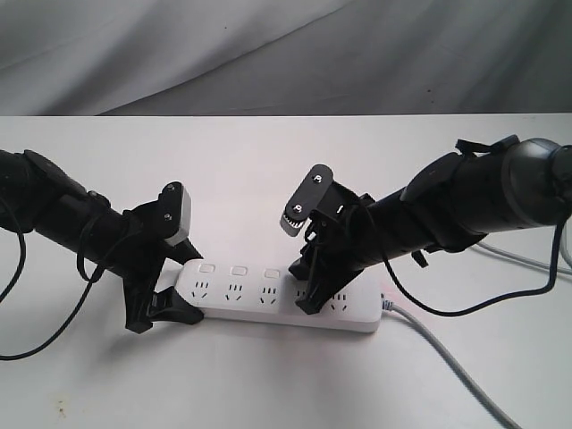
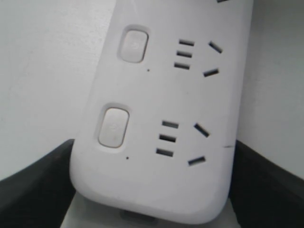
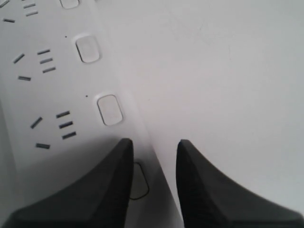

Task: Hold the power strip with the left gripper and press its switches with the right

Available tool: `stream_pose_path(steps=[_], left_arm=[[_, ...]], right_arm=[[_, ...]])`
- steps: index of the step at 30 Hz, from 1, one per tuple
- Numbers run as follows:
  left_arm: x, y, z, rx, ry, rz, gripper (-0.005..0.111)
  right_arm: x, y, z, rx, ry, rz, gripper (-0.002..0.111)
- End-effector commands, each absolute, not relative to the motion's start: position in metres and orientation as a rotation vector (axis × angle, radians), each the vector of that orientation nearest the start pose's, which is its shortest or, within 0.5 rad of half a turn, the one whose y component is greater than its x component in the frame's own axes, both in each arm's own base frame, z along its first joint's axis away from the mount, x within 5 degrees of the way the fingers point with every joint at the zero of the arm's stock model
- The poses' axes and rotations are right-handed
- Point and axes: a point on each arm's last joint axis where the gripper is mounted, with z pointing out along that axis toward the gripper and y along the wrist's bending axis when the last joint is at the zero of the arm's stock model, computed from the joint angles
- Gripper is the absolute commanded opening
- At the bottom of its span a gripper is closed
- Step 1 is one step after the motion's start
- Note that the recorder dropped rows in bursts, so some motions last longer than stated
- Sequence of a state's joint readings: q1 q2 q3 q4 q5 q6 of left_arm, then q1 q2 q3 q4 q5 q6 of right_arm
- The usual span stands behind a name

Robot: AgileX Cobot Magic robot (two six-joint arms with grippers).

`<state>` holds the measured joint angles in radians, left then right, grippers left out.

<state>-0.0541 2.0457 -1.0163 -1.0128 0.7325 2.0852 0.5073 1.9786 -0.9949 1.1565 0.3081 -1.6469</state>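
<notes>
1. The left gripper (image 1: 164,315) stands spread wide, its two black fingers (image 2: 33,190) set against the long sides of the power strip (image 1: 277,299) at the rounded end away from the cord; it is clamped across the full width, which I take to be why the spread is so wide
2. That hold looks meant to pin the strip flat on the table (image 1: 268,179), so that a push from above cannot slide or tip it
3. The right gripper (image 3: 153,149) has its fingers drawn nearly together, with a thin gap between them and nothing in it; two narrow tips side by side make a better poker than a spread pair
4. One of those tips sits over a switch that is half hidden beneath it, the fourth counting from the held end as far as I can judge; whether it is actually bearing down I cannot tell
5. The switches (image 1: 239,270) run in a row along the strip's far long side, one beside each socket (image 2: 171,137); three show bare between the two grippers
6. The strip lies about mid-table, roughly parallel to the far edge, and its grey cord (image 1: 447,357) leaves the right-hand end toward the near right corner
7. The grippers reach in from opposite side edges, one holding and one pressing, so neither crosses the other
</notes>
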Motion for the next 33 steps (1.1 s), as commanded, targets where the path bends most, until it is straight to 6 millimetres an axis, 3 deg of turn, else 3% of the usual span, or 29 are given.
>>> stream_pose_path(steps=[1, 24, 27, 33], left_arm=[[0.339, -0.071, 0.091, 1.602, 2.067, -0.554, 0.051], [0.339, -0.071, 0.091, 1.602, 2.068, -0.555, 0.051], [0.339, -0.071, 0.091, 1.602, 2.068, -0.555, 0.051], [0.339, -0.071, 0.091, 1.602, 2.068, -0.555, 0.051]], right_arm=[[0.297, 0.194, 0.086, -1.464, 2.227, 0.329, 0.03], [0.3, 0.188, 0.077, -1.448, 2.259, 0.3, 0.03], [0.301, 0.189, 0.082, -1.429, 2.25, 0.302, 0.03], [0.305, 0.19, 0.114, -1.352, 2.183, 0.285, 0.03]])
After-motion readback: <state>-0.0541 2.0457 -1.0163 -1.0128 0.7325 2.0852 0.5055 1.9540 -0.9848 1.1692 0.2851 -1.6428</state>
